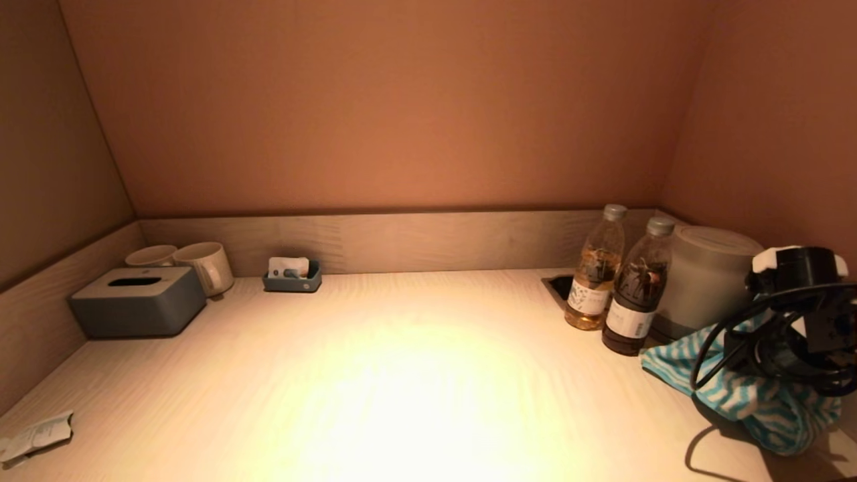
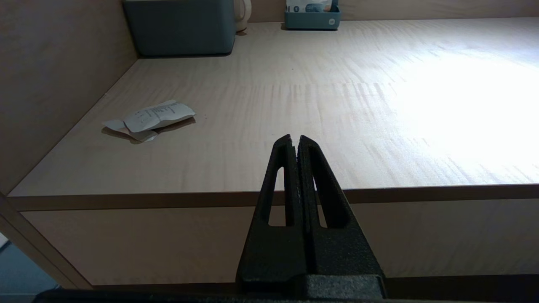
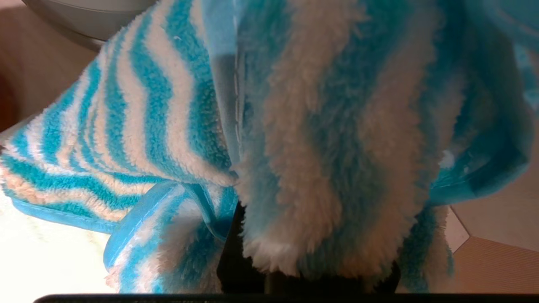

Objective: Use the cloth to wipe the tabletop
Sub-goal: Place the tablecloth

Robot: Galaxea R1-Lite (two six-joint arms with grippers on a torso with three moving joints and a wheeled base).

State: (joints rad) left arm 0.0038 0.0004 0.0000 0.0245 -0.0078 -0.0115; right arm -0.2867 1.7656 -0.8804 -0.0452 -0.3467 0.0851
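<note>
The cloth (image 1: 743, 395) is fluffy with blue and white stripes. It hangs bunched from my right gripper (image 1: 760, 385) at the table's right end, a little above the pale wooden tabletop (image 1: 402, 375), and casts a shadow there. In the right wrist view the cloth (image 3: 320, 126) drapes over the fingers and hides them. My left gripper (image 2: 294, 139) is shut and empty. It stays in front of the table's front edge on the left side, out of the head view.
At the back left stand a grey tissue box (image 1: 137, 301), two mugs (image 1: 204, 264) and a small blue tray (image 1: 292, 276). Two bottles (image 1: 636, 288) and a grey kettle (image 1: 703, 281) stand close to the cloth. A crumpled paper (image 1: 37, 435) lies front left.
</note>
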